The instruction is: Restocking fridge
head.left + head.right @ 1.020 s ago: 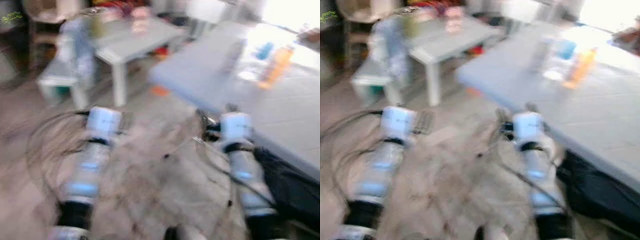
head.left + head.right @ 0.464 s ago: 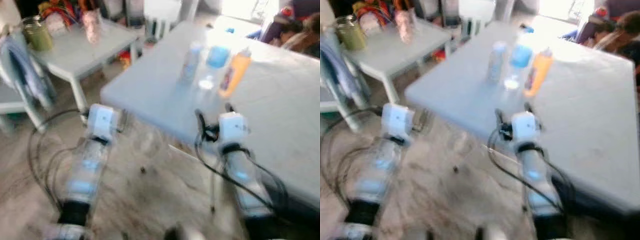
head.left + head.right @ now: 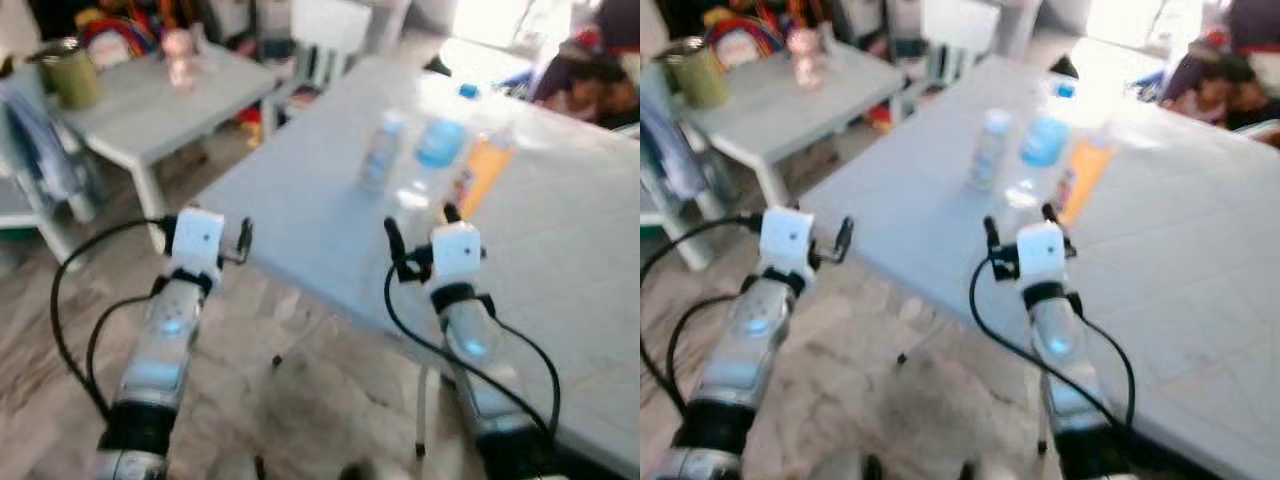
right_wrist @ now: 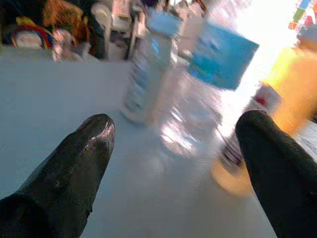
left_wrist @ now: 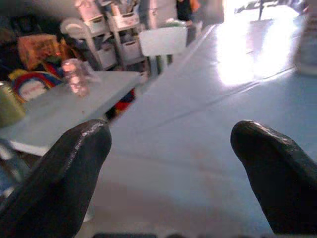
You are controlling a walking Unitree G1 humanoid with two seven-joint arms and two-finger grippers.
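right tool point(image 4: 173, 148) – fingers spread | bottles point(image 4: 208, 94) – just ahead, apart

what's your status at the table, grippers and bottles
Both grippers, left and right, open, empty. Three bottles upright ahead of right gripper. Nothing between.

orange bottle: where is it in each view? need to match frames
Left eye: orange bottle on the grey table, upper right of centre, beyond the right gripper.
Right eye: just right of centre, upper half.
Right wrist: far right edge.
Left wrist: cannot tell.
Shared landmark: the blue-labelled clear bottle beside it.
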